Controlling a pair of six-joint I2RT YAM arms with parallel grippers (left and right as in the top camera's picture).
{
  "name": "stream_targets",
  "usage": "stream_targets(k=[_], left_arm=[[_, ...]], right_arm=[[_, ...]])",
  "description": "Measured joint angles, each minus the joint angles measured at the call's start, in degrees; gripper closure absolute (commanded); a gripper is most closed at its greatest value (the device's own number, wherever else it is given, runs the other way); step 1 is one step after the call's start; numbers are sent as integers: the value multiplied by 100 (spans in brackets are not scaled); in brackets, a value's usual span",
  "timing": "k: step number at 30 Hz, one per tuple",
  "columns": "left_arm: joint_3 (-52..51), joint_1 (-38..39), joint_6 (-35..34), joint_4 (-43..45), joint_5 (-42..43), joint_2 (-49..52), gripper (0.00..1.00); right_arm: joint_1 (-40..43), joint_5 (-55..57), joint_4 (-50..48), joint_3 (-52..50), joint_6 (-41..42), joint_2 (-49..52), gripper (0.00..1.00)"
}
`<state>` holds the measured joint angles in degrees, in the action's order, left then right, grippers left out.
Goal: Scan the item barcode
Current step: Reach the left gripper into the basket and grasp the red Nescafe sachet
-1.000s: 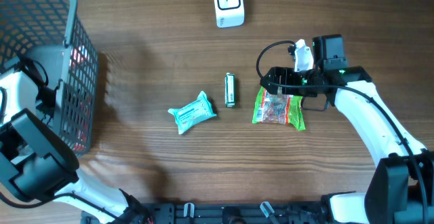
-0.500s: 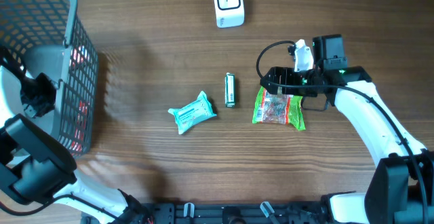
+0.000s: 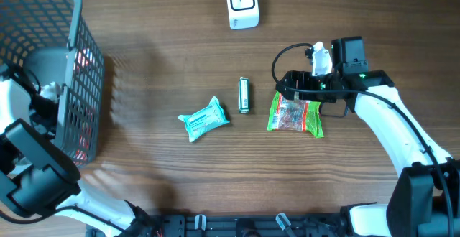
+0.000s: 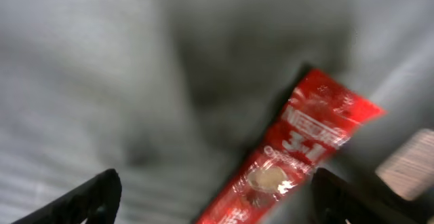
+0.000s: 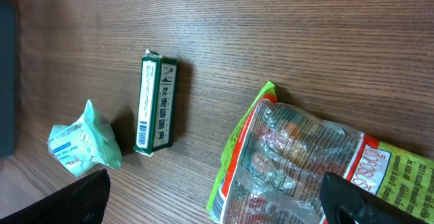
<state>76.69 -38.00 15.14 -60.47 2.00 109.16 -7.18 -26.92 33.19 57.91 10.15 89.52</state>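
now left tool (image 4: 217, 200) shifted, right tool (image 5: 217, 200) unmoved

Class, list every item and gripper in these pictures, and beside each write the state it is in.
basket: upright, red sachet inside.
red sachet: lying loose in the basket, not gripped.
left gripper: open, inside the basket.
right gripper: open, over the snack bag.
snack bag: lying flat, not gripped.
green box: lying on its side.
teal packet: lying flat, crumpled.
scanner: set apart, nothing held before it.
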Motion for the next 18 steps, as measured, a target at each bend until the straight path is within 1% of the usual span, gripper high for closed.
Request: stream_targets(k=[4, 5, 7, 9, 10, 11, 12, 13, 14, 15, 17, 18], left_arm=[[-407, 0, 227, 490, -55, -109, 19], [-507, 0, 269, 616, -44, -177, 21], [-636, -2, 306, 807, -39, -264, 30], [-660, 0, 256, 1005, -46, -278, 44], [-669, 0, 103, 1272, -85, -280, 48], [-667, 0, 7, 1510, -216, -280, 49], [-669, 0, -90, 1652, -286, -280, 49], [-667, 0, -238, 1843, -389, -271, 43], [-664, -4, -330, 1930, -442, -262, 28], [-654, -13, -435, 1996, -514, -249, 24], [-586, -44, -785, 2035, -667, -214, 18], [-570, -59, -903, 2041, -693, -203, 23]], right_arm=[[0, 0, 0, 0, 0, 0, 0], [0, -2, 0, 0, 0, 0, 0], [0, 0, 0, 0, 0, 0, 0], [0, 0, 0, 0, 0, 0, 0], [0, 0, 0, 0, 0, 0, 0], [0, 0, 0, 0, 0, 0, 0], [0, 0, -2, 0, 0, 0, 0], [0, 0, 0, 0, 0, 0, 0], [0, 0, 0, 0, 0, 0, 0], [0, 0, 0, 0, 0, 0, 0], [0, 0, 0, 0, 0, 0, 0], [0, 0, 0, 0, 0, 0, 0]])
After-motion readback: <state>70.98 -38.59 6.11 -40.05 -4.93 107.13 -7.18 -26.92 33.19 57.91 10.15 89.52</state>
